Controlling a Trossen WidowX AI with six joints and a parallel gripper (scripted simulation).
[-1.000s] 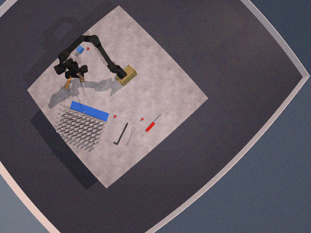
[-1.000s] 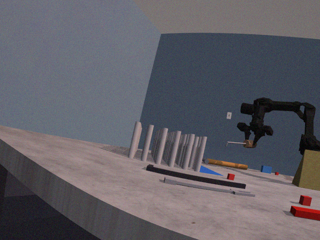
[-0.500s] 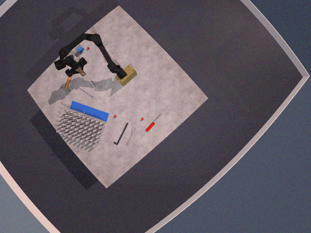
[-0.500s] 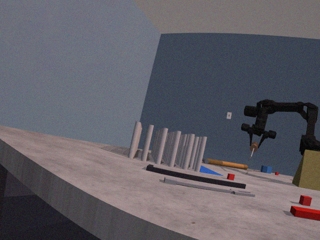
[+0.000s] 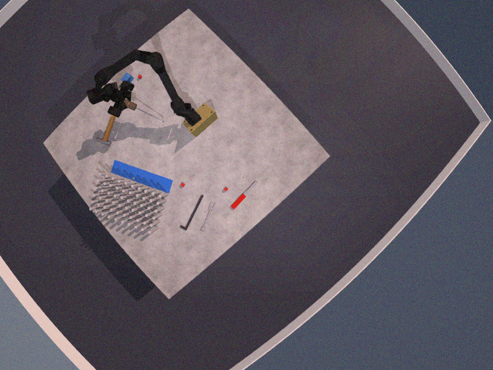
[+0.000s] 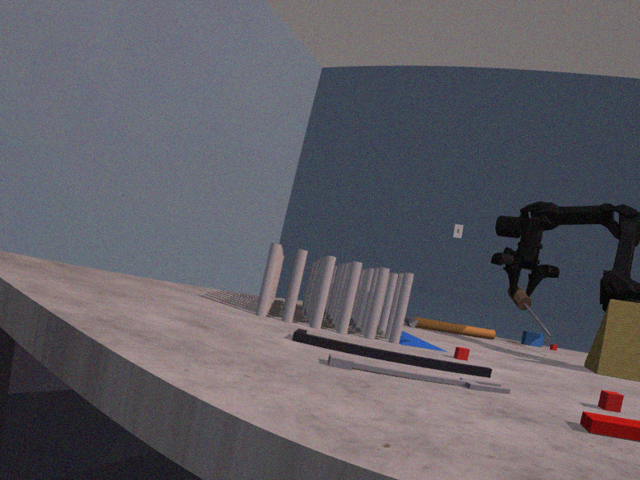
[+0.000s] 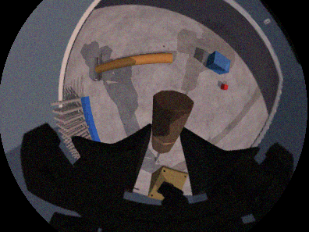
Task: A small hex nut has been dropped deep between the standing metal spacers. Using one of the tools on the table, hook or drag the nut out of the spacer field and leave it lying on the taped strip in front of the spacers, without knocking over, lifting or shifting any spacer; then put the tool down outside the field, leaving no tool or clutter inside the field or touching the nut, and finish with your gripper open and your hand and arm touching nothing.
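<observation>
My gripper is shut on the brown wooden handle of a hook tool. Its thin metal rod slants down towards the table, away from the spacers. The tool hangs in the air, well back from the field of standing grey spacers. The blue taped strip lies along the field's front. A small grey speck, perhaps the nut, lies on the strip.
An orange-handled hammer lies below the gripper. A blue block and small red cubes sit about. A black hex key, grey wrench and red screwdriver lie right of the field. The yellow arm base stands behind.
</observation>
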